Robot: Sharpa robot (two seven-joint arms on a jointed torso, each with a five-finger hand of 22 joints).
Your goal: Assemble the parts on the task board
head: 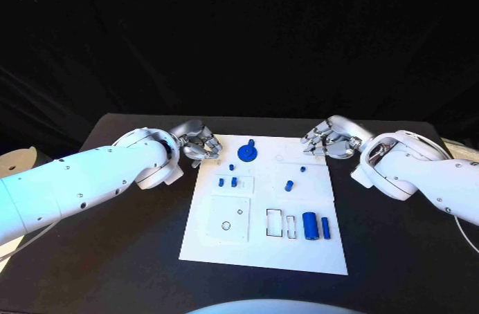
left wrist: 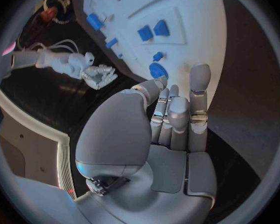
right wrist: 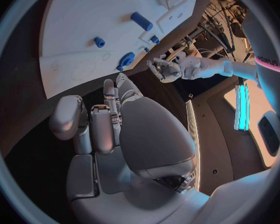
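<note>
The white task board (head: 261, 248) lies in the middle of the black table. A blue round part with a handle (head: 248, 150) sits at its far edge, between my two hands. Small blue pegs (head: 232, 182) stand left of centre, and two more (head: 289, 185) right of centre. Two longer blue cylinders (head: 318, 226) lie near the right edge. My left hand (head: 196, 142) hovers at the board's far left corner, fingers loosely bent, holding nothing. My right hand (head: 329, 138) hovers at the far right corner, likewise holding nothing. The left wrist view shows my left hand (left wrist: 174, 114) just short of the round part (left wrist: 157, 70).
Several outlined recesses (head: 228, 219) mark the board's near half. Bare black table (head: 130, 259) surrounds the board on both sides. A pale round object (head: 15, 162) sits off the table's left edge. The right wrist view shows my right hand (right wrist: 109, 114) and the board (right wrist: 84, 20).
</note>
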